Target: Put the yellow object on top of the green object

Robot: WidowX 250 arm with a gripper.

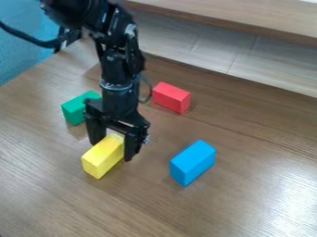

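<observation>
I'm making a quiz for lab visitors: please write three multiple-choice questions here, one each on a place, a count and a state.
1. Where is the gripper?
A) At the green block
B) At the yellow block
C) At the table's edge

2. How many blocks are there?
A) Four
B) Three
C) Six

3. How are yellow and green arranged?
A) Stacked
B) Side by side, touching
C) Apart

1 B: it straddles yellow's far end.
2 A: yellow, green, red, blue.
3 C: table shows between them.
</observation>
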